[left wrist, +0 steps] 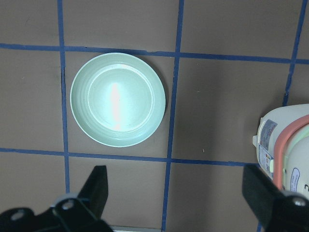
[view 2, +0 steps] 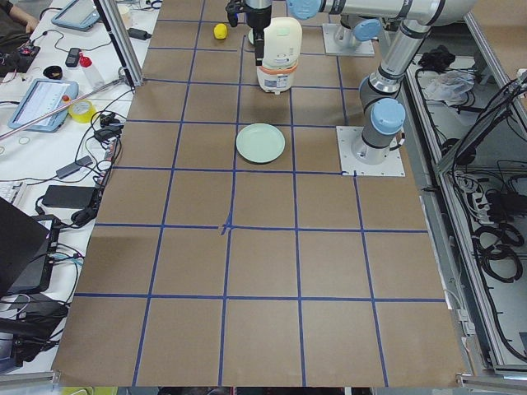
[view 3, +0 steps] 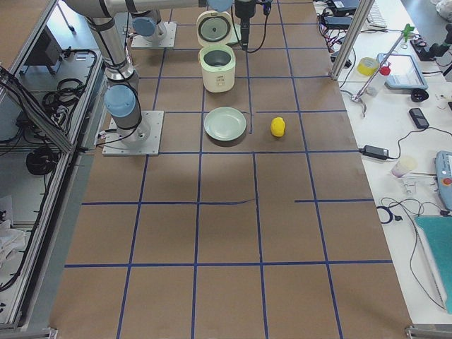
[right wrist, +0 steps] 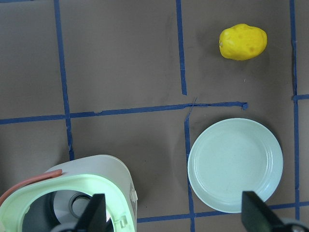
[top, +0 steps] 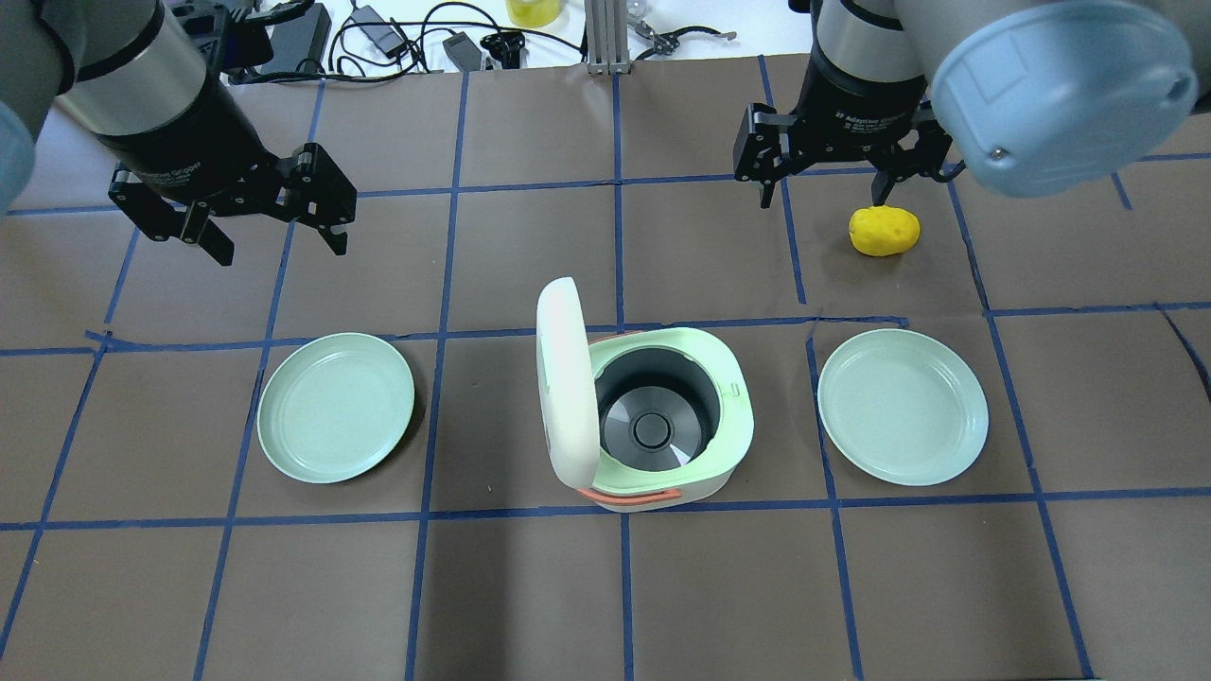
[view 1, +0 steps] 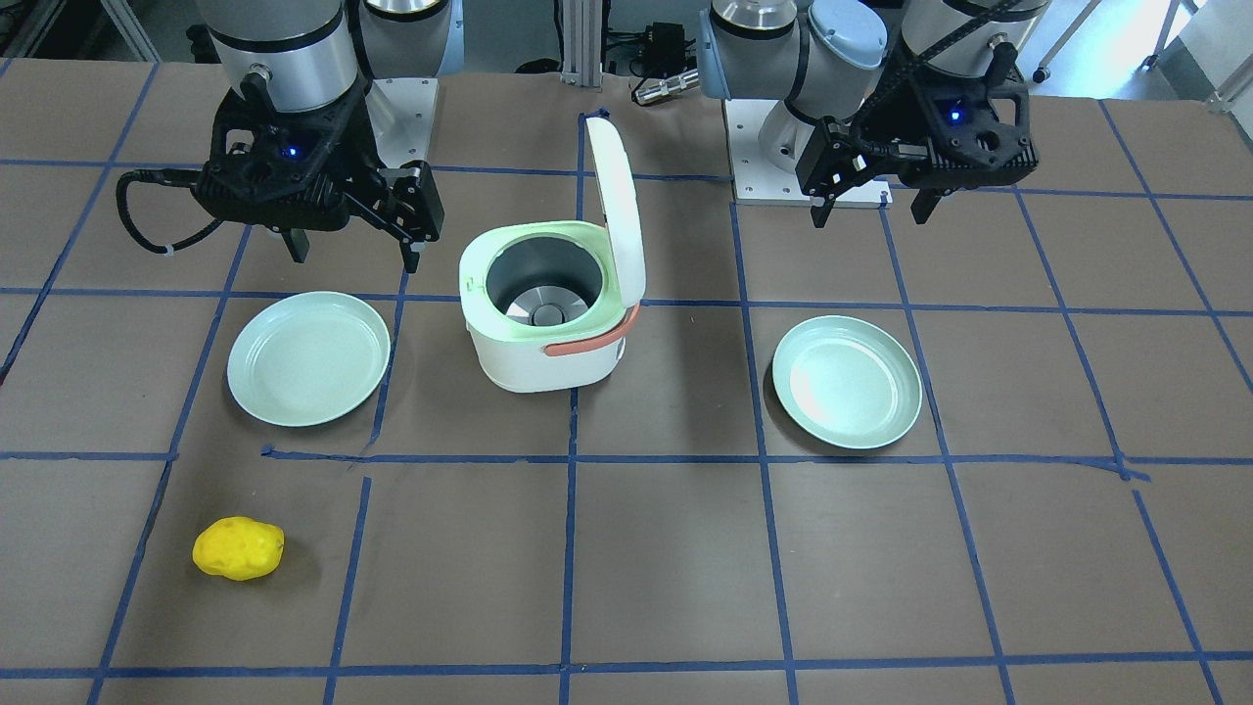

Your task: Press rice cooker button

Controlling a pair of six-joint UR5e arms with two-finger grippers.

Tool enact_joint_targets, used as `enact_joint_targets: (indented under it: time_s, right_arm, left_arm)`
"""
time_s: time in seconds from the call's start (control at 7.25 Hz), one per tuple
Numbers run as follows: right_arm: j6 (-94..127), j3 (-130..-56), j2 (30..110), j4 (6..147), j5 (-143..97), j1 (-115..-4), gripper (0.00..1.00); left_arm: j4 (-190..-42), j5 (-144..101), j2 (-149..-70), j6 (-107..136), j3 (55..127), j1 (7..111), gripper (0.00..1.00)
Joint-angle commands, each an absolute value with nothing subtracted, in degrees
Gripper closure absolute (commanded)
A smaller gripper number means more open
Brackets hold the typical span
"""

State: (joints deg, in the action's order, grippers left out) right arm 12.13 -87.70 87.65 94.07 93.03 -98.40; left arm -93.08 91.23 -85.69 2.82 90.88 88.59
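Note:
The white and pale-green rice cooker stands mid-table with its lid swung up and the empty grey pot showing. A small tab sits on its green rim. It also shows in the front view, at the right edge of the left wrist view and at the bottom left of the right wrist view. My left gripper hovers open and empty, far-left of the cooker. My right gripper hovers open and empty, far-right of it.
Two pale-green plates lie beside the cooker, one on my left and one on my right. A yellow potato-like object lies on the table beyond the right plate. Cables and gear line the table's far edge.

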Motion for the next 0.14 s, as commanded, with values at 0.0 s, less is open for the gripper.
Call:
enact_joint_targets:
  time_s: [0.0]
  right_arm:
    - [12.1, -87.8, 87.7, 94.0, 93.1, -98.4, 0.0]
  left_arm:
    - [-93.1, 91.2, -85.7, 2.8, 90.9, 88.6, 0.0]
